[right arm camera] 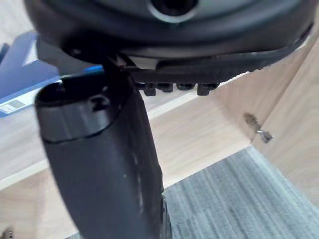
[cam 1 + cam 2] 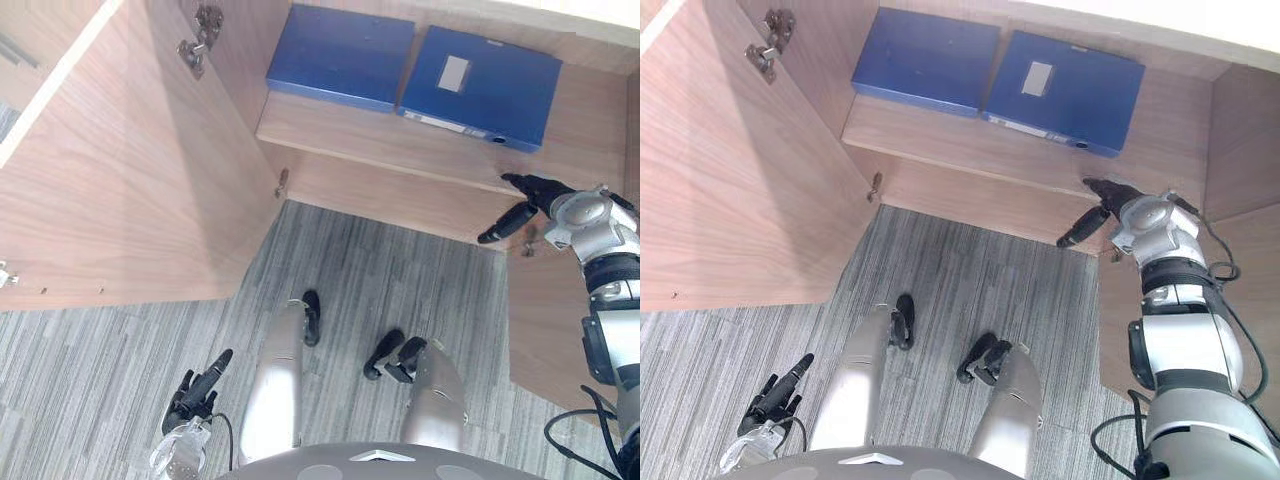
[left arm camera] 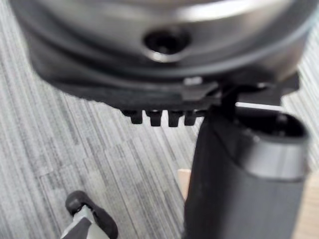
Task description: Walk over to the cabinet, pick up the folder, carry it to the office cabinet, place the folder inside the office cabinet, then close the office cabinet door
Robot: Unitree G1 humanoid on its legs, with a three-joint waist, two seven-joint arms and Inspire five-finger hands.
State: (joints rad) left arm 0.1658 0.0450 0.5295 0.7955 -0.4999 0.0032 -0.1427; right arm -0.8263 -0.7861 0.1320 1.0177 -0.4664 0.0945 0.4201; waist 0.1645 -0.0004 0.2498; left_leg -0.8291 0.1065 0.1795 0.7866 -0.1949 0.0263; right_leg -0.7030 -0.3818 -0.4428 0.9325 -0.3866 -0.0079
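Two blue folders lie flat on the shelf (image 2: 380, 140) of the open wooden cabinet: a plain one (image 2: 340, 55) on the left and one with a white label (image 2: 485, 85) on the right. My right hand (image 2: 535, 198) hovers just in front of the shelf's front edge, below the labelled folder (image 1: 20, 74). It is open, with fingers straight, and touches nothing. My left hand (image 2: 197, 388) hangs low at my side over the carpet, relaxed and holding nothing.
The cabinet's left door (image 2: 120, 170) stands wide open toward me, with its hinge (image 2: 198, 40) near the top. The right door (image 2: 550, 320) is open beside my right arm. Grey striped carpet (image 2: 380, 280) covers the floor in front of the cabinet.
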